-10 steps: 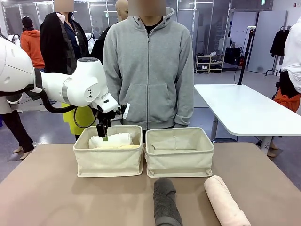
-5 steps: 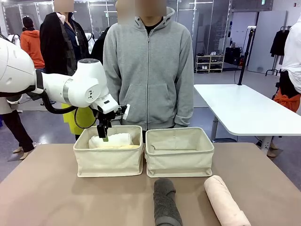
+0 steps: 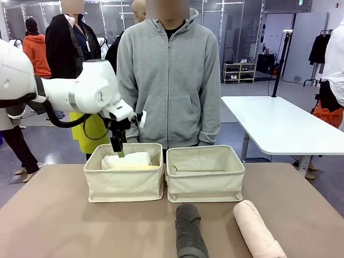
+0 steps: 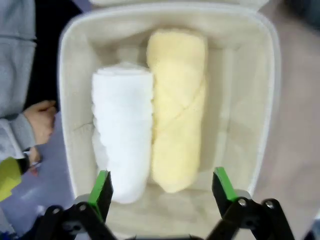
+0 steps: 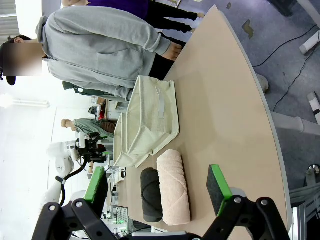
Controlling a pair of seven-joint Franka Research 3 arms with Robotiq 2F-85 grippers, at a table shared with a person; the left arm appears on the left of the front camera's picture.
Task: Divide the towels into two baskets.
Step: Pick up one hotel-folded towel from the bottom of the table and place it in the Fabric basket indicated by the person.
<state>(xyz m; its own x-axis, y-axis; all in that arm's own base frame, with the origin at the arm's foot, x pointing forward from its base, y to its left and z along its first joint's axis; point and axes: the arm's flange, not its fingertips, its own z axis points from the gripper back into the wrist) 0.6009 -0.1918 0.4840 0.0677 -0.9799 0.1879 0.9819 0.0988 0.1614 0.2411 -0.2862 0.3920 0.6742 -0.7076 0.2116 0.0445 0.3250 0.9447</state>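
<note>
The left gripper (image 3: 119,148) has lifted a little above the left basket (image 3: 123,185) and its arm has drawn back toward the table's left side; the towels have not shifted.

2 towels already lie side by side in that basket, touching along their length: the white towel (image 4: 122,130) and the yellow towel (image 4: 179,105). The right basket (image 3: 204,185), just beside it, looks empty from the front. The grey towel (image 3: 189,230) and the pink towel (image 3: 259,230) lie on the table (image 3: 64,226) in front of the right basket, apart from each other.

These rolls are likely light and soft, so they should give under the pads and could unroll if taken by an end. Clamping across the middle of a roll seems the safest hold.

The left gripper's fingers stand wide open over the 2 stowed towels, holding nothing. The right gripper (image 5: 156,175) is open too, with nothing between its pads, looking along the table toward the grey and pink towels. A person (image 3: 169,80) stands behind the baskets, one hand (image 4: 42,120) near the left basket's far rim.
</note>
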